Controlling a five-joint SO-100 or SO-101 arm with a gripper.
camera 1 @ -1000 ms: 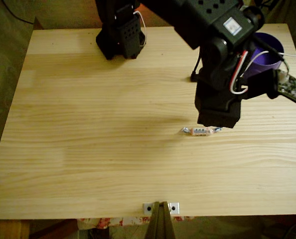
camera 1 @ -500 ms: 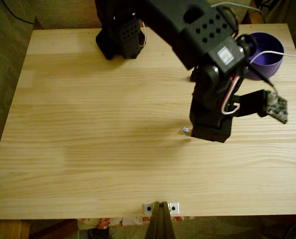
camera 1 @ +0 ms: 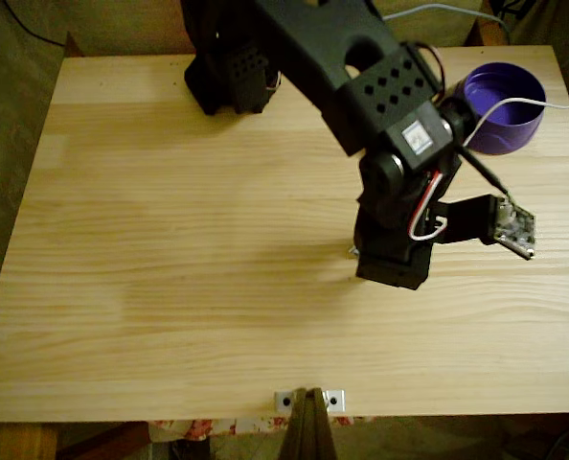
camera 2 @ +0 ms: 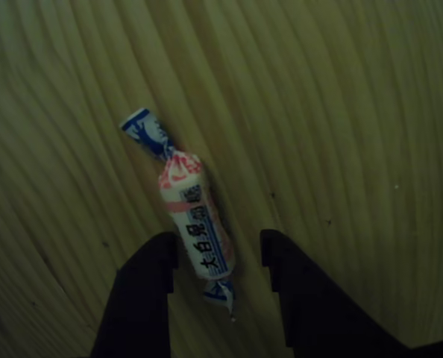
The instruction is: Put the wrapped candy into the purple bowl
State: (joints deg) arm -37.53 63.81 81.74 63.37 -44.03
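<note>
Candy: the wrapped candy (camera 2: 194,224) lies flat on the tabletop (camera 2: 341,112), its long axis running from about 11 o'clock to 5 o'clock in the other view; white wrapper with red and blue print, a blue-and-white twisted end at the upper left.
Tool: the tool (camera 2: 218,257) is spread apart, one dark finger (camera 2: 143,291) on each side of the candy's lower half; the left finger is just beside the wrapper, contact cannot be told, and the right one stands apart from it.
Arm: in the fixed view the black arm (camera 1: 361,86) reaches from its base at 12 o'clock of the tabletop (camera 1: 170,249) down toward the centre-right, its lower housing covering the candy's spot.
Bowl: the purple bowl (camera 1: 503,105) stands upright near the tabletop's far right corner, at about 1 o'clock from the arm's wrist, well apart from the candy.
Wrist board: a small circuit board (camera 1: 512,226) juts out at 3 o'clock of the wrist.
</note>
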